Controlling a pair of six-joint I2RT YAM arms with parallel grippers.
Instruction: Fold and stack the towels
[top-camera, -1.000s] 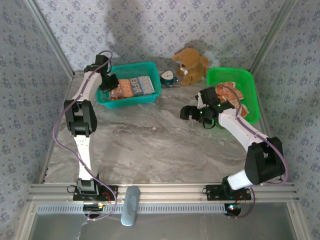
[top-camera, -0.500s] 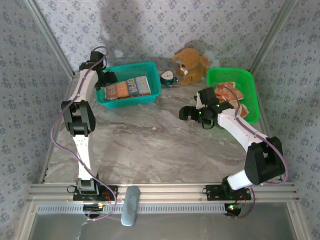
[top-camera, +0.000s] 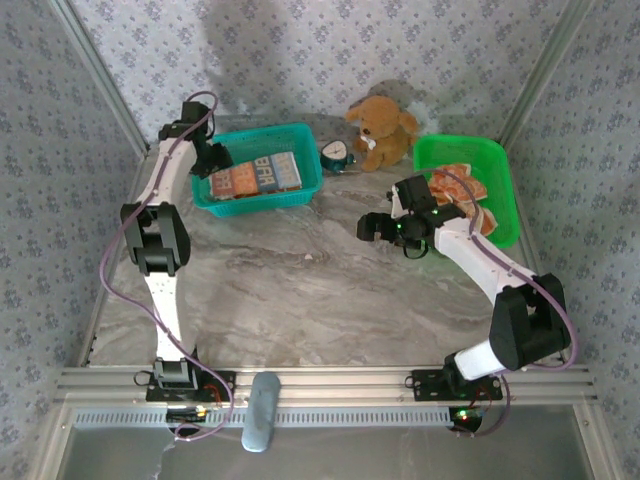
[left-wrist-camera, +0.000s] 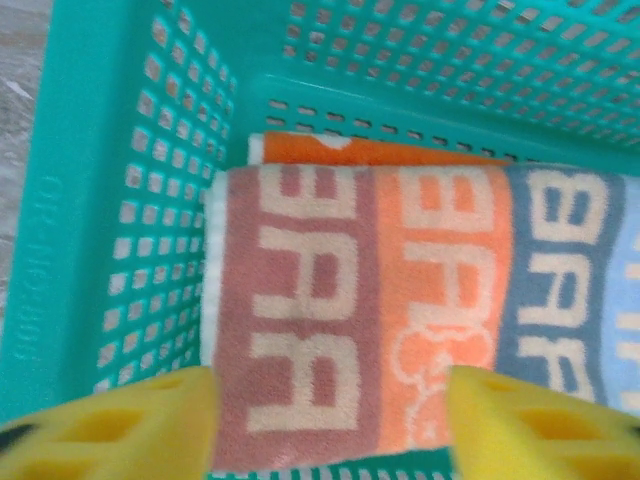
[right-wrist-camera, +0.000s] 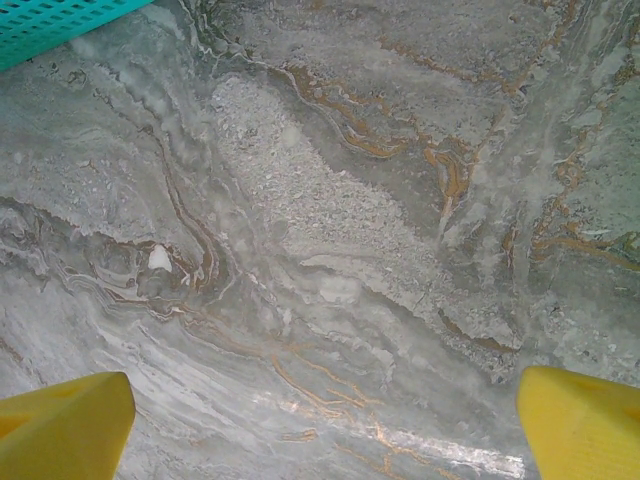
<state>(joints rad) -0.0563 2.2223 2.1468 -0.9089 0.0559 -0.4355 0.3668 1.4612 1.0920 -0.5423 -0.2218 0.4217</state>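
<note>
The left arm (top-camera: 165, 185) reaches to the far left corner of the tabletop (top-camera: 300, 290), with the left jaws hanging over the left end of the teal basket (top-camera: 255, 206). Seen from the wrist, the two yellow pads (left-wrist-camera: 110, 425) stand apart, so the jaws are open and clamp nothing. Between them and just beyond lies the folded towel (left-wrist-camera: 400, 300), flat on the basket floor. It has bands of dusty red, orange and blue-grey with large cream lettering. Its left edge sits close to the basket's perforated wall (left-wrist-camera: 130, 200). The pads frame the towel's near edge, one at each side. They may be brushing the cloth, but the close view does not settle that. A strip of an orange towel (left-wrist-camera: 370, 150) shows from under the far edge of the lettered one, against the back wall.

The right arm (top-camera: 480, 260) bends in towards the middle, and the right jaws hover over bare marbled tabletop, spread wide with nothing between them. Their yellow pads (right-wrist-camera: 60, 425) sit at the two lower corners of the wrist view, well apart. Behind that arm, loose towels (top-camera: 455, 185) in orange and cream lie rumpled in the green basket (top-camera: 503, 170) at the far right. A brown plush toy (top-camera: 380, 130) sits between the two baskets, against the back wall.
</note>
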